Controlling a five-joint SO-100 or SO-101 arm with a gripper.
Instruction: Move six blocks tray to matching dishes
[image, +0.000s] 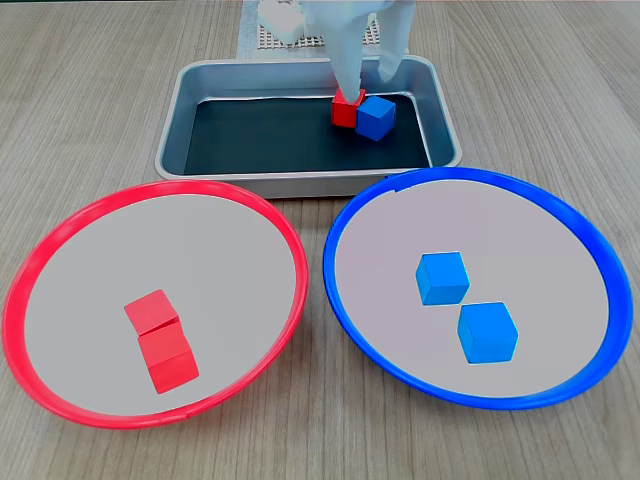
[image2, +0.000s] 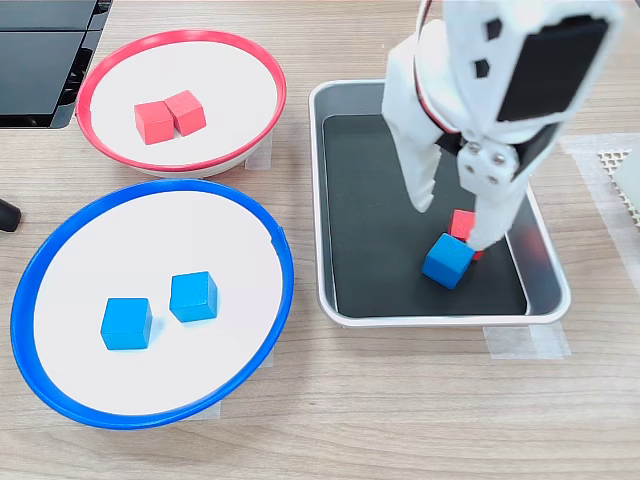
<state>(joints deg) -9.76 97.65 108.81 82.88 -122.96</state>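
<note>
Over red block (image: 347, 106), open gripper (image2: 452, 218), in tray (image2: 340, 200)

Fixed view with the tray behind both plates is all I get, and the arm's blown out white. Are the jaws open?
Observer: Yes. In a fixed view the gripper is open, with the jaws clearly apart inside the tray.
Operator: Which block is it on?
Observer: One finger comes down right beside the red block. The other hangs over bare tray bottom, so nothing is clamped.
Operator: Is the tray fixed down?
Observer: Looks like it. A strip of clear tape runs from its corner onto the table.
</note>
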